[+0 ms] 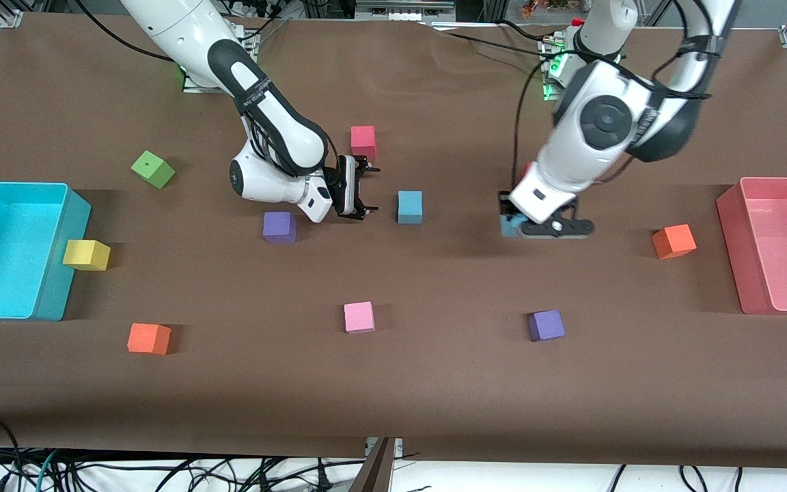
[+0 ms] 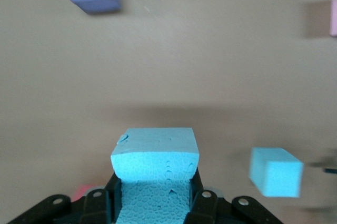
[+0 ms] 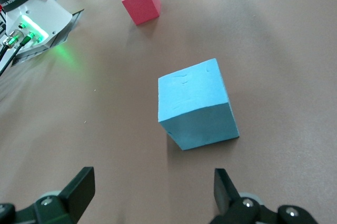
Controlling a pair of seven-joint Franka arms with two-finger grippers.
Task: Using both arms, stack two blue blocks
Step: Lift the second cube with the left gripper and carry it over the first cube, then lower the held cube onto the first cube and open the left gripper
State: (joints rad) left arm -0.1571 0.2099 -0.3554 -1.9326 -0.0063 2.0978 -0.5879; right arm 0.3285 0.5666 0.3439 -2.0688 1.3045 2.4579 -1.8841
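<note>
One light-blue block (image 2: 155, 148) sits squeezed between the jaws of my left gripper (image 2: 154, 192), which is shut on it. In the front view only a sliver of this block (image 1: 509, 223) shows under the left gripper (image 1: 515, 220), high over the table's middle toward the left arm's end. The other blue block (image 1: 410, 206) rests on the table, also seen as a cube (image 2: 275, 170) in the left wrist view. My right gripper (image 1: 361, 188) hangs open beside it, and this block (image 3: 196, 105) lies just ahead of the empty right gripper (image 3: 152, 192).
A red cube (image 1: 363, 141) lies near the right gripper and a purple cube (image 1: 279, 227) under its wrist. Pink (image 1: 359, 317), purple (image 1: 546, 325), orange (image 1: 673, 240) and other coloured cubes are scattered about. A cyan bin (image 1: 59, 287) and a pink bin (image 1: 732, 225) stand at the table's ends.
</note>
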